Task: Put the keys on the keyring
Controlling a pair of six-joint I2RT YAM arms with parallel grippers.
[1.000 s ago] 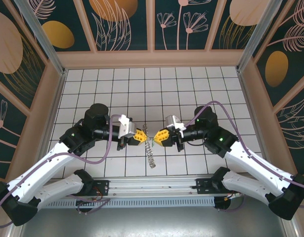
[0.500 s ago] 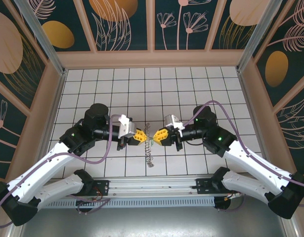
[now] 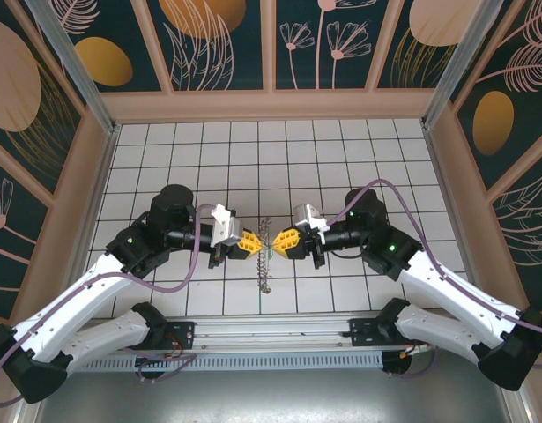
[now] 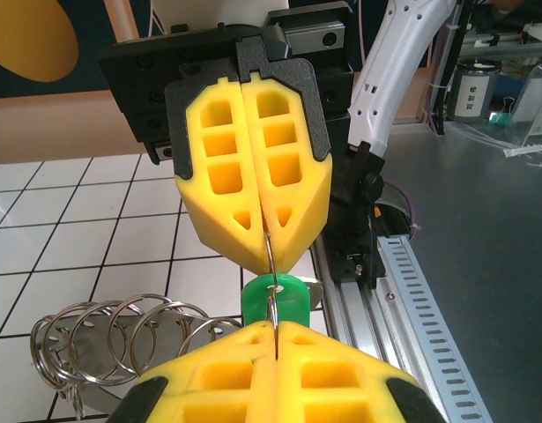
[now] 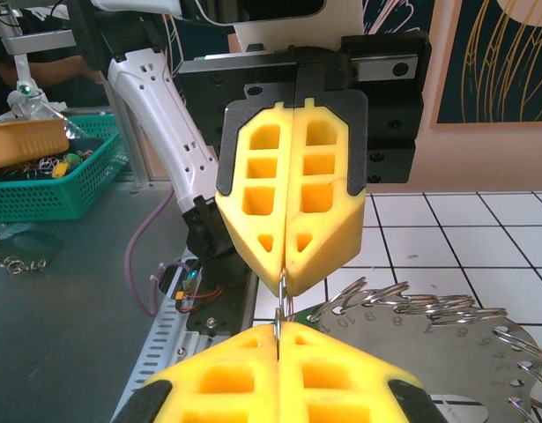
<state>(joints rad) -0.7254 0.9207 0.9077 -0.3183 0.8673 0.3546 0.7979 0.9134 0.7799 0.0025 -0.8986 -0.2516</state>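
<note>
Currently threading: left gripper and right gripper both clamped on keyring, key beside; next, likely easing key along wire.

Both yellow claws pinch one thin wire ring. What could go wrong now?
The thin ring is pinched by just the tips of the left gripper and right gripper, so it could slip out. If they pull apart, it might bend. The silver rings could snag the green key.
</note>
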